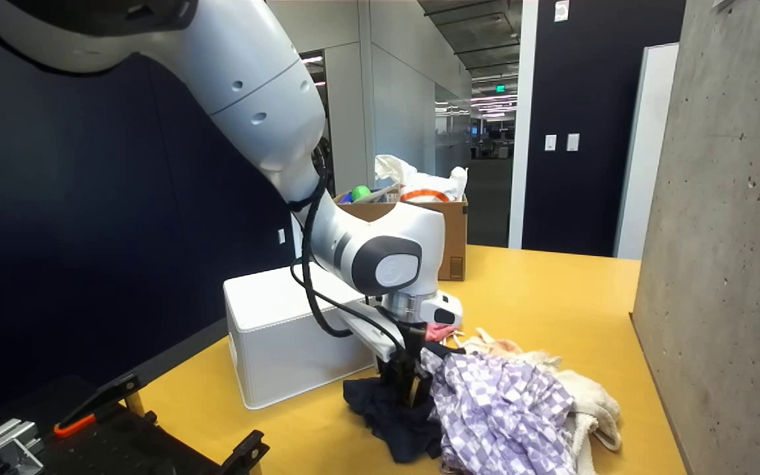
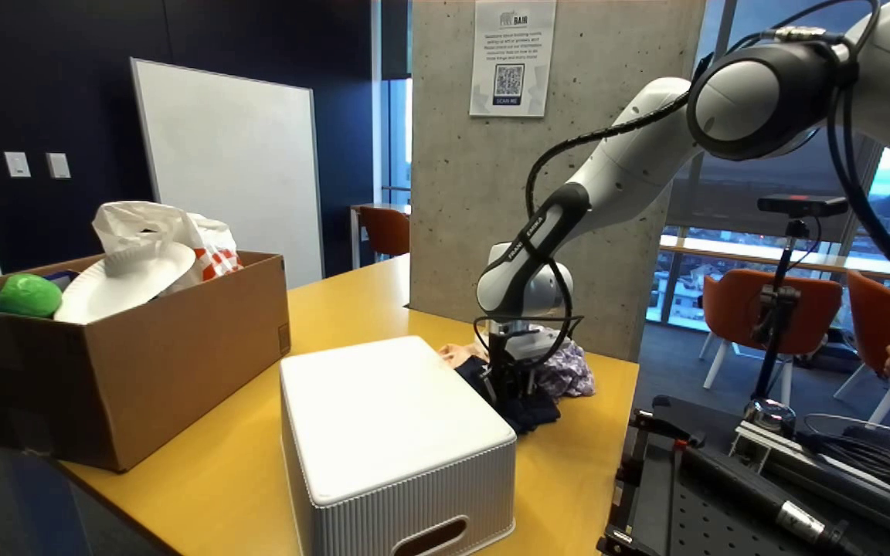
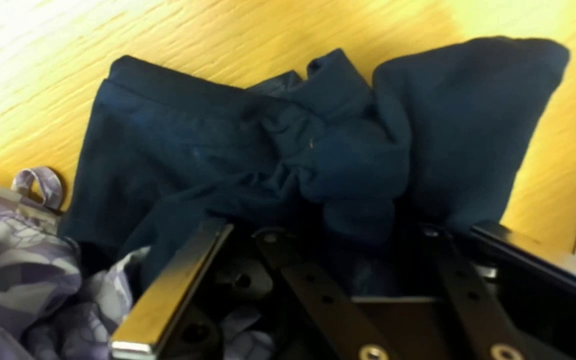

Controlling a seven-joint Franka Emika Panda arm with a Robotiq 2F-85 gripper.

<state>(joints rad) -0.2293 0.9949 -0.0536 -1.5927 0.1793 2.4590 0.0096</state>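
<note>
My gripper (image 3: 353, 234) points down into a crumpled dark navy cloth (image 3: 193, 135) on the yellow wooden table. In the wrist view its jaws stand apart, with a bunch of that cloth rising between them. Shadow and fabric hide the fingertips, so I cannot see whether they press on it. The same dark cloth (image 1: 396, 429) lies around the gripper (image 1: 406, 390) in an exterior view. Touching it on one side is a purple-and-white checkered cloth (image 1: 499, 409), also at the wrist view's left edge. A cream fluffy cloth (image 1: 591, 396) and a bit of pink cloth (image 1: 439, 331) lie beyond.
A white ribbed box (image 2: 391, 417) stands close beside the gripper, its flat top upward. Farther off is a cardboard box (image 2: 198, 371) holding a green ball, paper plate and white bag. A concrete pillar (image 1: 723, 231) borders the table. The black perforated platform (image 1: 129, 435) adjoins it.
</note>
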